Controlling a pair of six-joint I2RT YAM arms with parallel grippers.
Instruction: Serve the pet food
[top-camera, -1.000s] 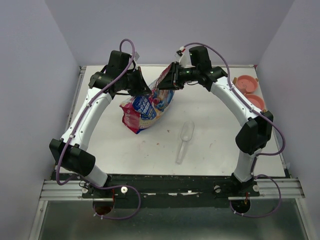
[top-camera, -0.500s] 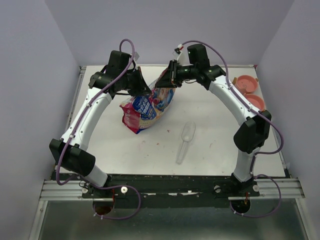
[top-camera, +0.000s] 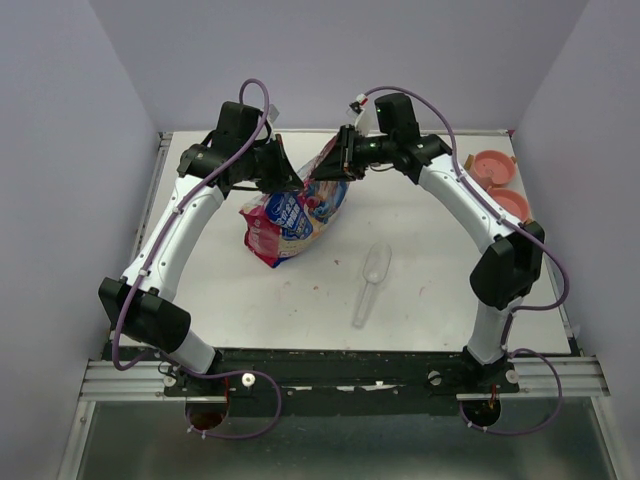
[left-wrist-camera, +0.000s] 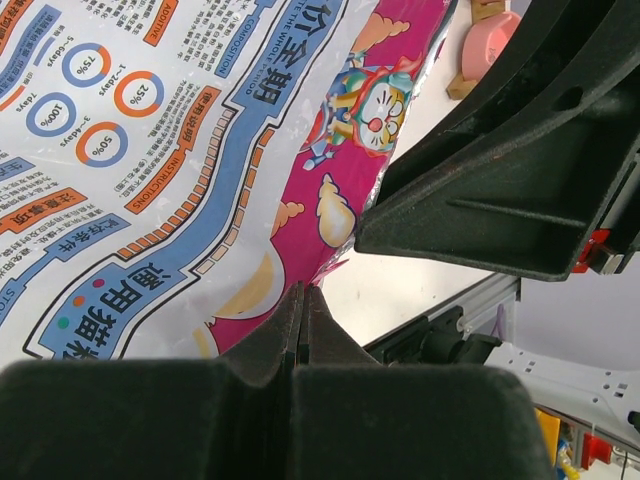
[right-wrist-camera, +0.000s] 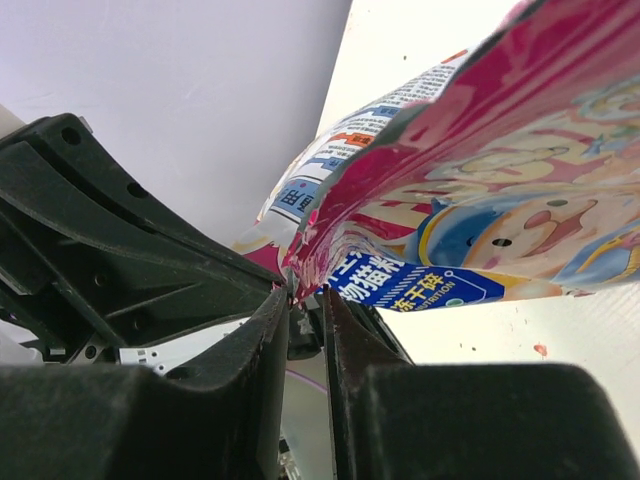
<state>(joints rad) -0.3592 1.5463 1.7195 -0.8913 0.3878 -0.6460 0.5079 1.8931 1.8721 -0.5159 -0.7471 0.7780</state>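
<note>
On the white table (top-camera: 420, 290), nearest the arm bases, a clear plastic scoop (top-camera: 368, 285) lay right of the middle, its handle towards the near edge and its cup towards the far side, apart from everything else. Further back and to the left stood the glossy pink-and-blue bag (top-camera: 292, 215), its bottom on the table and its top pulled up and stretched towards the far side between the two arms.

The left gripper (left-wrist-camera: 303, 292) came at the bag's top from the left, its fingers pressed together with an edge of the bag pinched between them. The right gripper (right-wrist-camera: 303, 295) came from the right, its fingers drawn close with only a thin gap, and the ragged pink edge of the bag's top caught in that gap. The two grippers sat very near each other at the bag's top.

The pet food could not be seen in any view; the printed bag hid whatever it held.

At the far right edge of the table sat a pink bowl (top-camera: 512, 204), partly behind the right arm, and a second pink bowl (top-camera: 492, 165) just beyond it.
</note>
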